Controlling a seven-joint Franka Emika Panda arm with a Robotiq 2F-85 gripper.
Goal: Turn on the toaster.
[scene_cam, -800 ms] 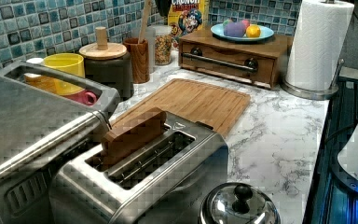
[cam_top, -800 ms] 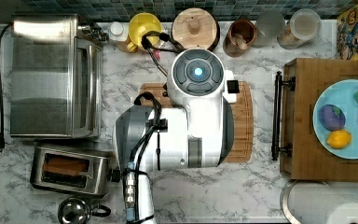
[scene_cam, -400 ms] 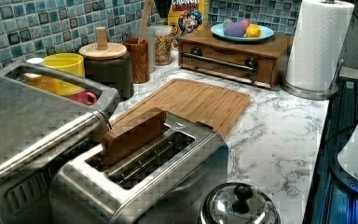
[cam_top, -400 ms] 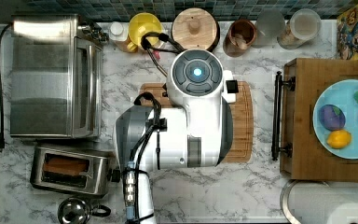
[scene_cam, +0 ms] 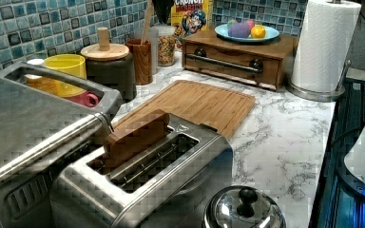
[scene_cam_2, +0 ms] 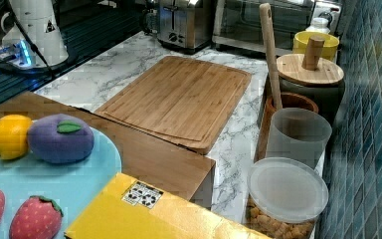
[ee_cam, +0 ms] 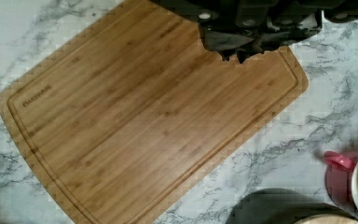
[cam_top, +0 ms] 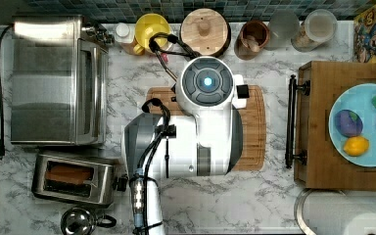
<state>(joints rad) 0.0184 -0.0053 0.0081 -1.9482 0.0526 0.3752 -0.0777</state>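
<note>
Toaster (cam_top: pixel 73 178), bread slice (scene_cam: pixel 137 134) raised, unchanged at top view's 8 o'clock; pincer (ee_cam: pixel 235 57) over cutting board (ee_cam: pixel 149 116), slightly lower, fingers together.

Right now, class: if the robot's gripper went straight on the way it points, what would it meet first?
The gripper points down at the wooden cutting board, so it would probably meet the bare board first. Nothing lies on the board beneath it; how high it hangs is unclear.
</note>
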